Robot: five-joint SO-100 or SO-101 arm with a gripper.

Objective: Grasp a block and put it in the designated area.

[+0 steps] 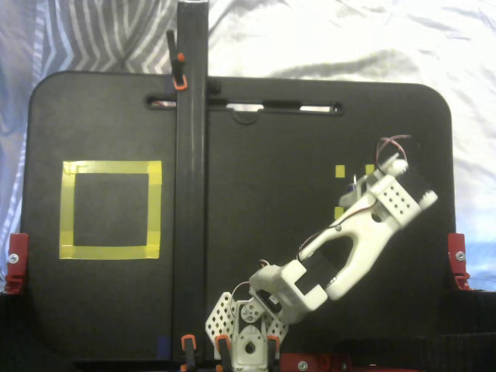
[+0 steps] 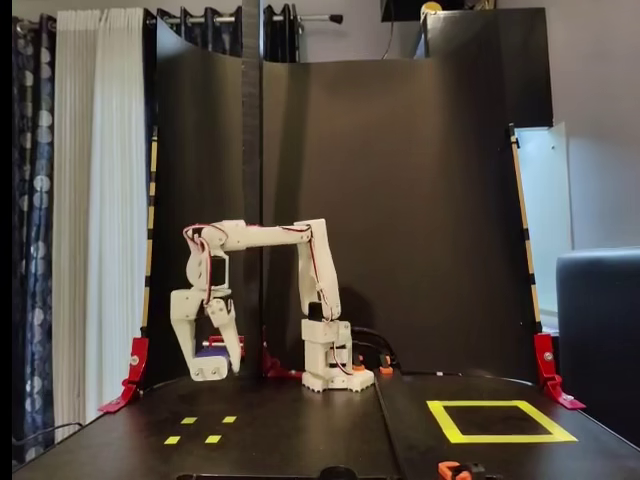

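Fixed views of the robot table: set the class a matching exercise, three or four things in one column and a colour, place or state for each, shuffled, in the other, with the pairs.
Things:
1. block
2. designated area
3. tool
4. small tape squares

Descriptions:
A. lying on the table under the raised arm
B. white, shut on a load, off the table
C. dark blue, held in the air
D. hollow yellow square with nothing inside

Pairs: 1-C, 2-D, 3-B, 4-A
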